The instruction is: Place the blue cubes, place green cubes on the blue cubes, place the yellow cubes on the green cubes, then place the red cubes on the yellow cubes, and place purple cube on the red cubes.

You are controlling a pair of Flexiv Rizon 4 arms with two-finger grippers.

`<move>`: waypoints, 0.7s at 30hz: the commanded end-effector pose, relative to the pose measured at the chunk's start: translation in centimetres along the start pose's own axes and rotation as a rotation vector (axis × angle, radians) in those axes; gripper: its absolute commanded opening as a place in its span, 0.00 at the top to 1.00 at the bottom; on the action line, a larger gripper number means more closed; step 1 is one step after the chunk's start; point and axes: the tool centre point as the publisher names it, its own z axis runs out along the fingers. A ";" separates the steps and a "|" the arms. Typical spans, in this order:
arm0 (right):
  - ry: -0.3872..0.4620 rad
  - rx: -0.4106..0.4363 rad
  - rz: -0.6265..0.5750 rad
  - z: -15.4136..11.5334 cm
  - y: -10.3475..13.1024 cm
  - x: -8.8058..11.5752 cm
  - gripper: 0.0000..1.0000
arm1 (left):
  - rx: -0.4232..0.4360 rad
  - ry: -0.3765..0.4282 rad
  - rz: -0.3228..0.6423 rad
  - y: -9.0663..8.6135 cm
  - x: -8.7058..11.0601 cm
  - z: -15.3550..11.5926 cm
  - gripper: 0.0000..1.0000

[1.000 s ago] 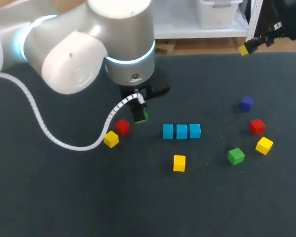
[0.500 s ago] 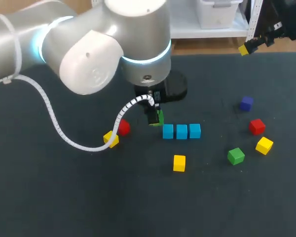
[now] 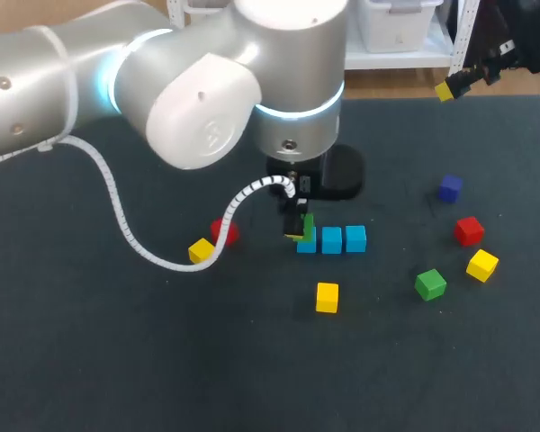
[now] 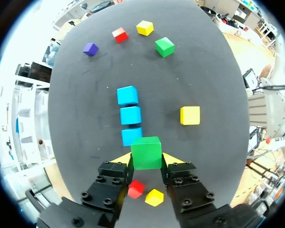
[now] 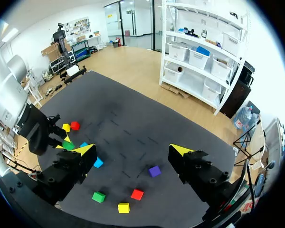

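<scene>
1. My left claw (image 4: 146, 160) grips a green cube (image 4: 146, 151) just over the nearest end of the blue row (image 4: 130, 115).
2. My right claw (image 5: 133, 151) gapes wide, holding nothing.
3. A second ago the green cube hung beside the red cube (image 3: 223, 231); now it is at the row.

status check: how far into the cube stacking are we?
Done: the blue cubes sit in a row of three. In hand: the left gripper is shut on a green cube at the row's near end, not yet released. Left: the other green cube, yellow cubes, red cubes and purple cube lie loose. The right gripper is open and empty.
</scene>
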 end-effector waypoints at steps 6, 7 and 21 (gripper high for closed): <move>-0.001 0.003 0.001 0.0 0.1 0.0 0.00 | 0.085 0.069 -0.043 2.6 -2.5 1.2 1.00; -0.001 0.003 0.001 0.0 0.1 0.0 0.00 | 0.088 0.070 -0.042 2.6 -2.7 1.2 1.00; -0.001 0.003 0.001 0.0 0.1 0.0 0.00 | 0.074 0.054 -0.059 3.8 -1.9 3.1 1.00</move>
